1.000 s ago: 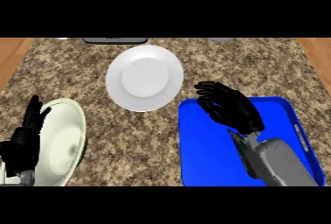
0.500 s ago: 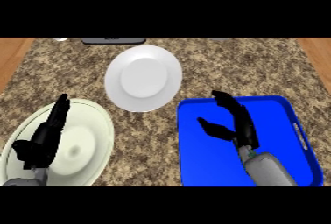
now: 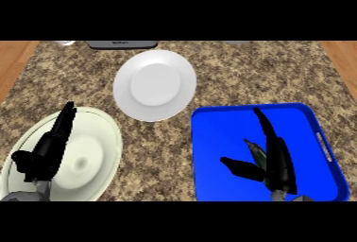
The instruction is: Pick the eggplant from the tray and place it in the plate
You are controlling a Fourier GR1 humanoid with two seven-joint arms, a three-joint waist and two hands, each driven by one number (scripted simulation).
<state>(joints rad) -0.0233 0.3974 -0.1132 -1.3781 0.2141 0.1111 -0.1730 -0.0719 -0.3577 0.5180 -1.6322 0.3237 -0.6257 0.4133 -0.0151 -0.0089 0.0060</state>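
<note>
Grasp not made yet: eggplant (image 3: pixel 254 150) lies in the blue tray (image 3: pixel 216 137), between thumb and straight fingers of the right hand (image 3: pixel 280 163), wide open, holding nothing. Left hand (image 3: pixel 45 151) rests open over the pale green plate (image 3: pixel 94 151). White plate (image 3: pixel 155 85) holds nothing. Left to do: close, lift, place, so 0 of 3 steps

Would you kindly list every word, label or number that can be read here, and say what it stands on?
Dark object at the counter's far edge: a faint pale mark, too blurred to read.
White plate, pale green plate, blue tray: no text on any of them.
</note>
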